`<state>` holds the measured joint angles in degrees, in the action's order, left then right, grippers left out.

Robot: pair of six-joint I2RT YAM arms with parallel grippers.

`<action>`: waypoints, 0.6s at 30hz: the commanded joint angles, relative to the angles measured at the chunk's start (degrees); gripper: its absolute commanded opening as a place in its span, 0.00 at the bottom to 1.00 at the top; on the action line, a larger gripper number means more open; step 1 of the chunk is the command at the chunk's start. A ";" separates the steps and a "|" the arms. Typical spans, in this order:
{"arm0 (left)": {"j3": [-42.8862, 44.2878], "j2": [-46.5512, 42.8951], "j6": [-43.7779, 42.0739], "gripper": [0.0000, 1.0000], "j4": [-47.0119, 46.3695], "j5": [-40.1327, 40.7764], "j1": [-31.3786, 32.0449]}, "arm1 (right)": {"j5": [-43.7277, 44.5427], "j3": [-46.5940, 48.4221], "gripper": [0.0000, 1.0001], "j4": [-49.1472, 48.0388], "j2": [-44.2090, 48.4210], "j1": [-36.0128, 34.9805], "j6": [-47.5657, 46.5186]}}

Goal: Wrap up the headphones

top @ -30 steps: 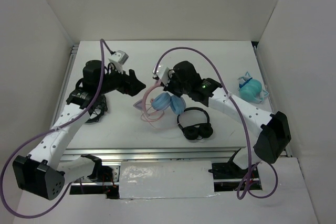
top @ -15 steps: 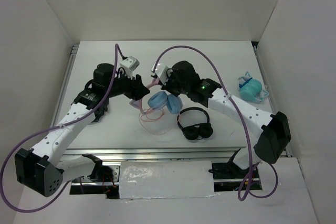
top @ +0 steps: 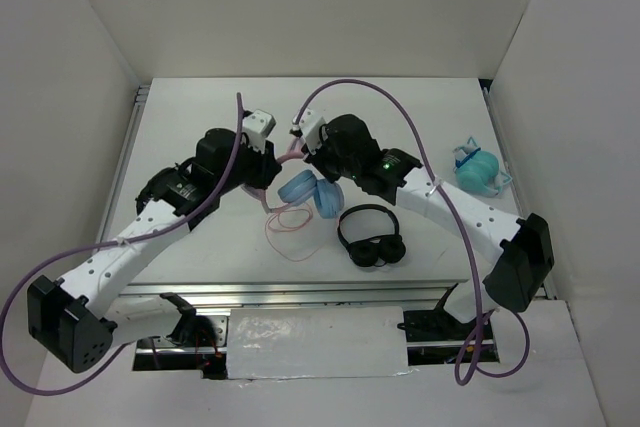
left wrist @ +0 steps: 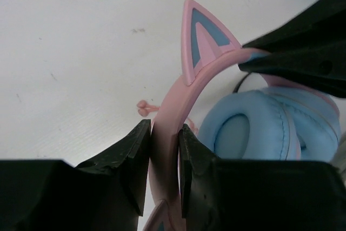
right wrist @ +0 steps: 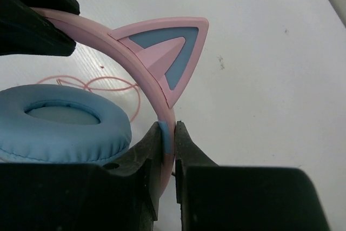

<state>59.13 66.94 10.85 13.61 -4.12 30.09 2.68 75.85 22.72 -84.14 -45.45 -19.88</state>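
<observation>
The headphones [top: 308, 192] are held up between both arms above the table's middle, light blue ear cups [left wrist: 254, 128] hanging under the pink headband [left wrist: 170, 101]. My left gripper [left wrist: 165, 139] is shut on the headband just below one pink cat ear [left wrist: 203, 39]. My right gripper [right wrist: 168, 133] is shut on the headband's other end, under the second cat ear [right wrist: 167, 52]. In the top view the left gripper [top: 272, 169] and right gripper [top: 318, 152] sit close together. The thin pink cable [top: 290, 222] lies in loose loops on the table below the cups.
Plain black headphones [top: 370, 237] lie just right of the cable loops, near the front edge. A teal-green pair [top: 477, 169] rests at the far right by the wall. White walls enclose the table on three sides.
My left arm swung right to the headphones and its jaws went from open to shut on the headband. The headphones stayed about where they were. The right gripper kept its hold.
</observation>
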 commanded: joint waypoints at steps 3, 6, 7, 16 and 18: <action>-4.28 -6.11 8.48 0.00 -7.52 10.09 2.26 | 7.16 2.37 0.12 -14.37 2.84 -2.36 17.41; -6.22 -11.81 10.41 0.00 -9.47 14.56 2.43 | 7.78 1.75 0.35 -14.72 3.80 -2.62 18.03; -6.66 -12.87 10.77 0.00 -9.65 15.80 2.43 | 6.48 1.84 0.37 -13.42 4.07 -2.45 17.77; -10.53 -20.88 10.60 0.00 -11.77 19.94 2.52 | 2.08 -1.41 0.93 -12.44 14.16 -2.19 12.86; -9.57 -20.10 10.51 0.00 -10.80 21.60 2.52 | 0.76 -2.90 1.00 -11.57 16.10 -1.92 10.14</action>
<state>47.77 47.00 19.66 8.62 14.39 32.36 5.45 74.26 12.97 -72.25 -47.79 -5.96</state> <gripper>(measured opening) 0.338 0.986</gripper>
